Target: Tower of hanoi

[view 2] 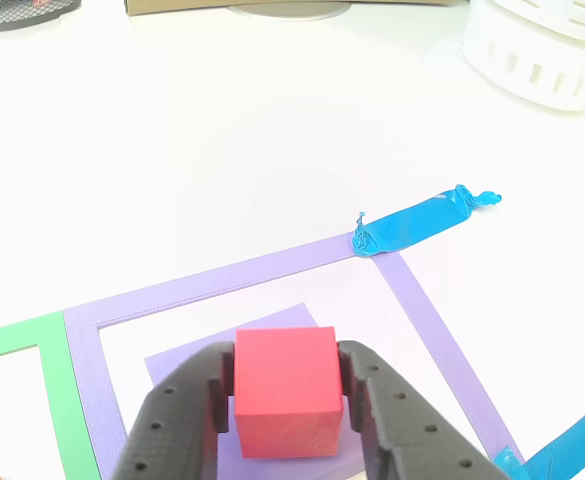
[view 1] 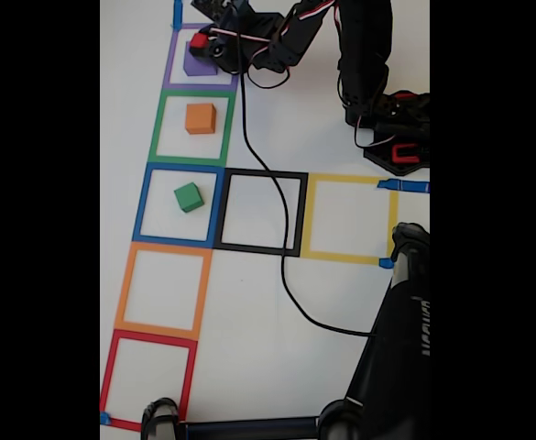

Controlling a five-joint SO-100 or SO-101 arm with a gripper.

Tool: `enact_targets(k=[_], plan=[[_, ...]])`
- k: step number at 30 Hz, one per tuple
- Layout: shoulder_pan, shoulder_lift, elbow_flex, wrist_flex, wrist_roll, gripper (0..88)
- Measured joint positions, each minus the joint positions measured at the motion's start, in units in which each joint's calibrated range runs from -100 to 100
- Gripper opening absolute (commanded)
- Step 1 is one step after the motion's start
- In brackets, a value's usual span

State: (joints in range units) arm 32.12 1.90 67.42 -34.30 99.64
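Gripper (view 2: pixel 284 400) clamped on red cube (view 2: pixel 286 392) | cube sits over purple block (view 2: pixel 187 365) inside purple square (view 2: pixel 427 315) | risk: if you open the jaws off-centre or tilted, cube may slide off block | orange cube (view 1: pixel 200 118), green cube (view 1: pixel 189 196) wait in their squares

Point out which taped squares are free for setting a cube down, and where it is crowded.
In the fixed view, the black square, yellow square, orange-outlined square and red-outlined square are bare, though a black cable crosses the black one. The purple square is crowded: the end effector holds a red cube over a purple block.
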Motion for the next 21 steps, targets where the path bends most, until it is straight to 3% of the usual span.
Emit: enact_targets(k=[21], plan=[[0.0,1.2,-0.6,0.0,0.0,8.9]])
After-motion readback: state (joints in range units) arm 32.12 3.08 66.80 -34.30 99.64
